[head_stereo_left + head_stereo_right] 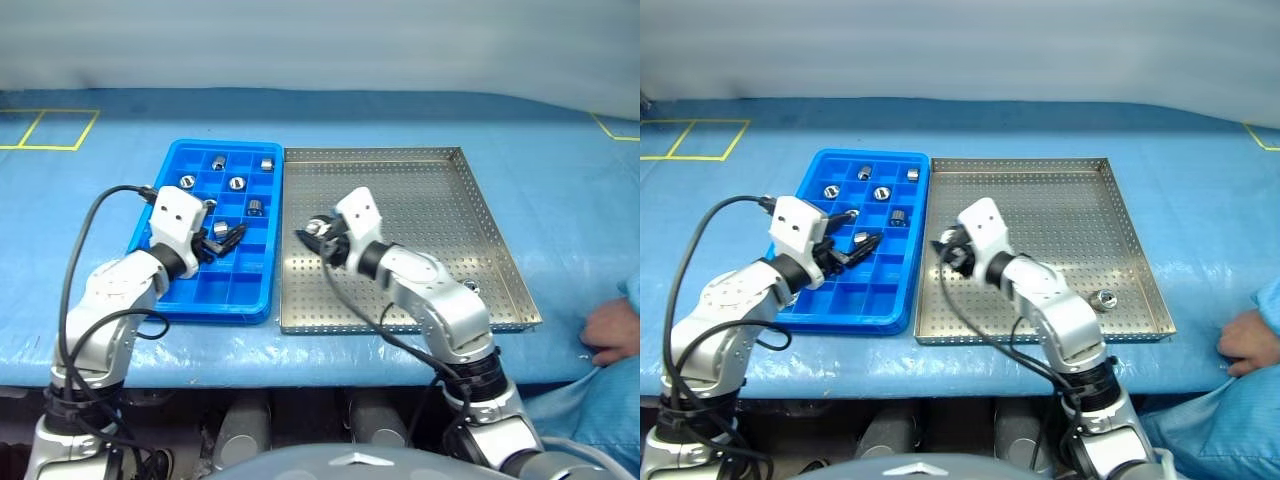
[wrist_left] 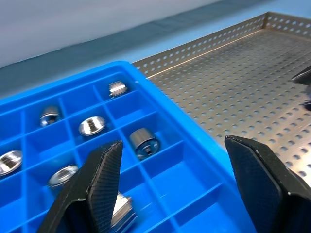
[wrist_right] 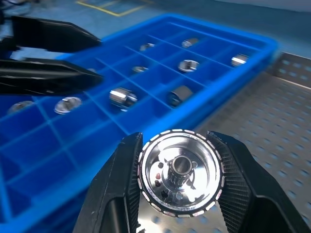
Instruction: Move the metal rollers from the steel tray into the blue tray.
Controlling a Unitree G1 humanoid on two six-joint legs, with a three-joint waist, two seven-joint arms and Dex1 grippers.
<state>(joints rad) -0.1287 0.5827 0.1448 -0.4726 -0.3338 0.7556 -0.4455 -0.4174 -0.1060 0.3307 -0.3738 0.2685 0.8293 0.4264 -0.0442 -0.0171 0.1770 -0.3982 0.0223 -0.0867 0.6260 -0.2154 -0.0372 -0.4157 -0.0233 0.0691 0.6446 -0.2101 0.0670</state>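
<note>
My right gripper [image 3: 180, 145] is shut on a shiny metal roller [image 3: 180, 172], held above the left edge of the steel tray [image 1: 420, 200], close to the blue tray [image 1: 225, 146]. In the head views that gripper [image 1: 312, 232] hangs just right of the blue tray's rim. One more roller [image 1: 1102, 298] lies near the steel tray's front right corner. Several rollers [image 1: 237, 183] sit in the blue tray's compartments. My left gripper [image 1: 225, 240] hovers open over the middle of the blue tray, with nothing between its fingers [image 2: 104, 165].
The two trays lie side by side on a blue-covered table, blue tray on the left. A person's hand [image 1: 612, 330] rests at the table's front right edge. Yellow tape lines [image 1: 50, 130] mark the cover at the far left.
</note>
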